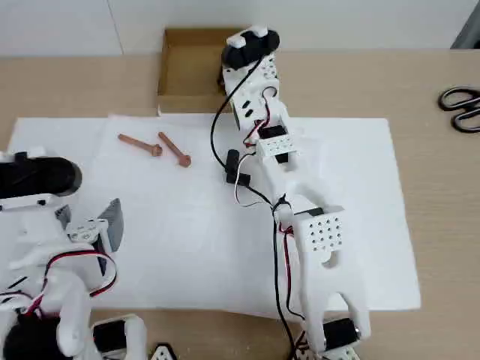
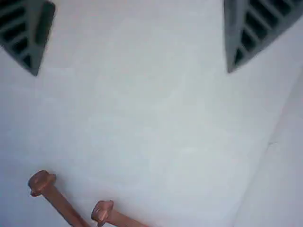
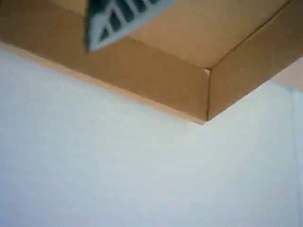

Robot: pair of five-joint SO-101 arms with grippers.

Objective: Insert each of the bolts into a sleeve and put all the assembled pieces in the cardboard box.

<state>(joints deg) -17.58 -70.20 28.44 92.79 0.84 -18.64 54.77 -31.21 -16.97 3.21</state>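
Clearly the left pincer [image 2: 132, 71] stands wide and empty, the two copper-coloured bolts [image 2: 41, 182] lying ahead of it, side by side, shanks aslant to its reach; the right arm [image 1: 316, 234] sits farther off by the cardboard box [image 1: 184, 75].

Spread pincer [image 2: 131, 72] over white sheet [image 2: 156, 142], two brown bolts [image 2: 51, 191] [image 2: 110, 215] lying side by side.

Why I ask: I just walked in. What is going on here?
Two robot arms share a table. Two bolts lie loose on the white sheet, neither in a sleeve. The left end effector hangs open above the sheet, short of the bolts, holding nothing. The right arm stretches across to the cardboard box.
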